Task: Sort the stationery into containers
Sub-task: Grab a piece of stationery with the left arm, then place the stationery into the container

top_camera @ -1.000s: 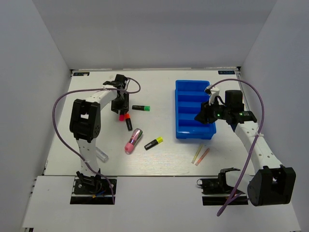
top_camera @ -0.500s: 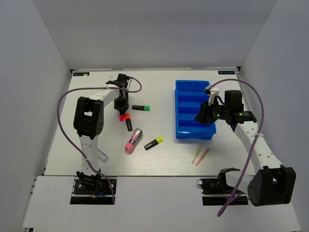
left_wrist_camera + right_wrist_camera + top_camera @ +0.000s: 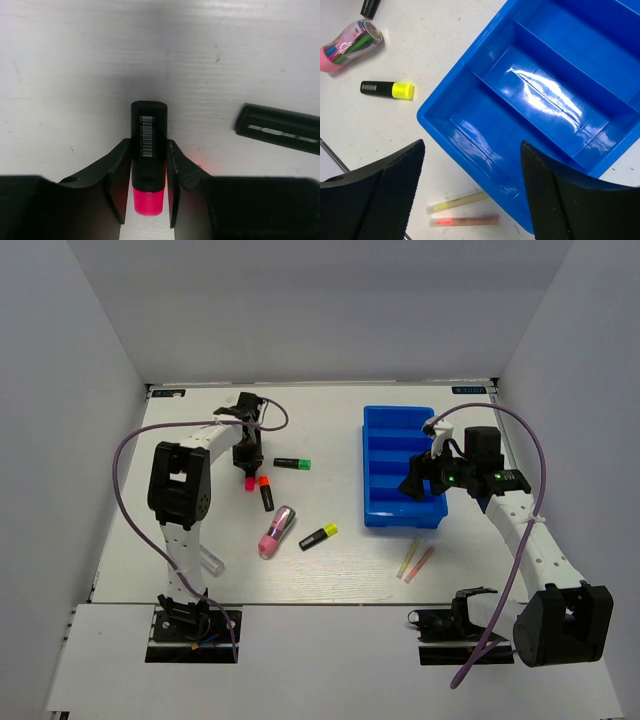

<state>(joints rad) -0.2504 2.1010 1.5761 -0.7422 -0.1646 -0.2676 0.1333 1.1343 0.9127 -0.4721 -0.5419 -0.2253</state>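
While the pink highlighter [image 3: 148, 127] was clamped by the left gripper [image 3: 148, 146] on bare table [image 3: 70, 75], the right gripper [image 3: 472, 146] was held wide open, empty, over the tray's [image 3: 545, 100] corner.

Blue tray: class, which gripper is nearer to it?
Right. The right gripper hovers over the near end of the blue tray; the left gripper, around a pink-capped highlighter, is well off to its left.

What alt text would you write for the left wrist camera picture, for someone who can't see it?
A black highlighter with a pink cap lies on a white table, hugged on both sides by the two dark fingers of the left end effector. The end of another black marker shows at the right edge.
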